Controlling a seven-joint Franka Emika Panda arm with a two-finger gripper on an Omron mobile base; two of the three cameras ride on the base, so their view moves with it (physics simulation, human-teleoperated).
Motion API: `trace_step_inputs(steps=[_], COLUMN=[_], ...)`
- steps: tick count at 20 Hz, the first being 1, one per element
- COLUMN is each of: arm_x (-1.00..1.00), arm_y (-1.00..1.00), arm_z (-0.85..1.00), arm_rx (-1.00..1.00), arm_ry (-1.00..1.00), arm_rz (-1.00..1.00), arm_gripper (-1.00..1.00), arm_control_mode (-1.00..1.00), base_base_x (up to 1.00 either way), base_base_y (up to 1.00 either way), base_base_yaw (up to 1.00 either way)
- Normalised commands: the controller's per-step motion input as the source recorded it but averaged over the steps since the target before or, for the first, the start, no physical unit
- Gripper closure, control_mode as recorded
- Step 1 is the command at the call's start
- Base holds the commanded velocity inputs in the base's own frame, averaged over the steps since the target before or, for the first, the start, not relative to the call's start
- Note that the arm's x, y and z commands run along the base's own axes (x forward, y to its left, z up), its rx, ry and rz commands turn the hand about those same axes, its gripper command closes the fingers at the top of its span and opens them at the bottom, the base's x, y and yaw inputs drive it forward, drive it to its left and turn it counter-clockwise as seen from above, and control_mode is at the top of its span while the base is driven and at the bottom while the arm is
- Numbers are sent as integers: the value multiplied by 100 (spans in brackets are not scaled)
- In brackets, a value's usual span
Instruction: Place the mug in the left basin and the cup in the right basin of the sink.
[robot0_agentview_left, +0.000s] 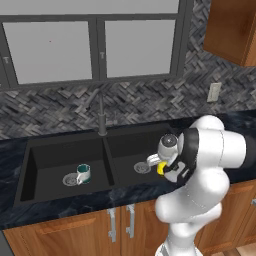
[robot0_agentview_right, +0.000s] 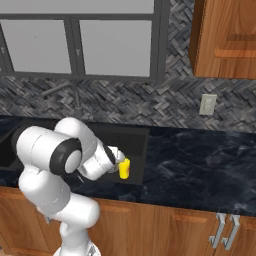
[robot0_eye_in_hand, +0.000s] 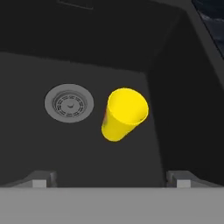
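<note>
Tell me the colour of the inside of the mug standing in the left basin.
Teal inside the mug, white-grey outside; clearest in the left base view.

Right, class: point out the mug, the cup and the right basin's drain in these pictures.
mug (robot0_agentview_left: 83, 173): left base view, on its outer side wall.
cup (robot0_eye_in_hand: 124, 114): hand view, on its yellow side below the rim.
right basin drain (robot0_eye_in_hand: 69, 103): hand view, on the steel strainer's middle.

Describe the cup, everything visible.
The cup is bright yellow, tapered, handleless, plastic-looking, with a red mark on its side. It seems empty and upright, mouth toward the hand camera, in the right basin beside the steel drain. The open gripper is above it, not touching.
</note>
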Motion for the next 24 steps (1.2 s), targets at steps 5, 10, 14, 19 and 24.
trace_step_inputs(steps=[5,10,14,19,24], arm_x=[-28,-9,-8,-27,-27], arm_y=[5,6,6,2,5], arm_z=[49,59,64,57,54], arm_rx=[13,9,8,11,17], arm_ry=[0,-2,-2,1,16], arm_rz=[-9,-4,0,-2,-3], arm_gripper=[-100,-100,-100,-100,-100], arm_control_mode=[-100,-100,-100,-100,-100], base_base_x=[0,0,0,0,0], base_base_y=[0,0,0,0,0], base_base_yaw=[0,0,0,0,0])
